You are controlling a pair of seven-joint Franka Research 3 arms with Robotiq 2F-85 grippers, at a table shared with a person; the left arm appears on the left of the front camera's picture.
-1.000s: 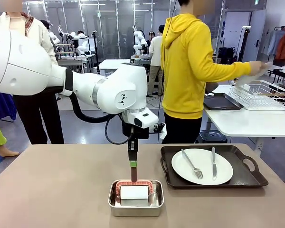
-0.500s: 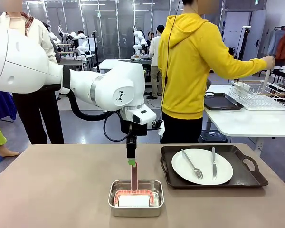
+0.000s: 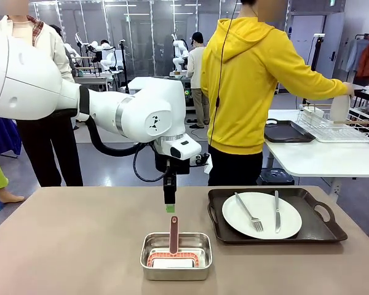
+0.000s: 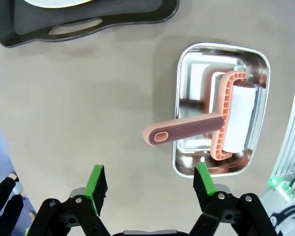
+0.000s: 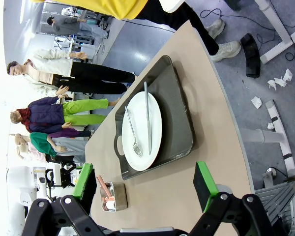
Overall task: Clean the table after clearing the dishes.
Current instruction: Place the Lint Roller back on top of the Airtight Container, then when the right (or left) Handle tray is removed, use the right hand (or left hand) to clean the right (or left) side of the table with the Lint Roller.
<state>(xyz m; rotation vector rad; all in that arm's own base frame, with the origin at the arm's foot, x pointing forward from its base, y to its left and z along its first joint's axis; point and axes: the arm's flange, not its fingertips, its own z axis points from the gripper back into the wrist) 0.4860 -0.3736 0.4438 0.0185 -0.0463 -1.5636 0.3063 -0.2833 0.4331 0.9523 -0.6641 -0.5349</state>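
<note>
**Dishes half cleared, wiping not begun**

Nearest the robot, a steel pan (image 3: 176,255) sits on the taupe surface (image 3: 67,246) with a pink-framed roller (image 3: 173,246) lying in it, handle sticking up. The left tool (image 3: 170,208) hangs just above that handle, fingers apart and gripping nothing. The left wrist view shows the handle beyond the tips of the spread pads without touching them. The right tool (image 5: 145,184) is also spread and empty, well apart from the dishes.

Farther back on the robot's right, a dark tray (image 3: 320,230) holds one white plate (image 3: 261,215) with a fork (image 3: 249,212) and a knife (image 3: 277,211), so this setting is left to clear.

Beyond, a person (image 3: 246,80) in yellow reaches to the wire rack (image 3: 338,123) on a white side table (image 3: 320,157), where a second tray (image 3: 287,131) lies bare. I judge that half the clearing is done, and the cleaning itself waits.
</note>
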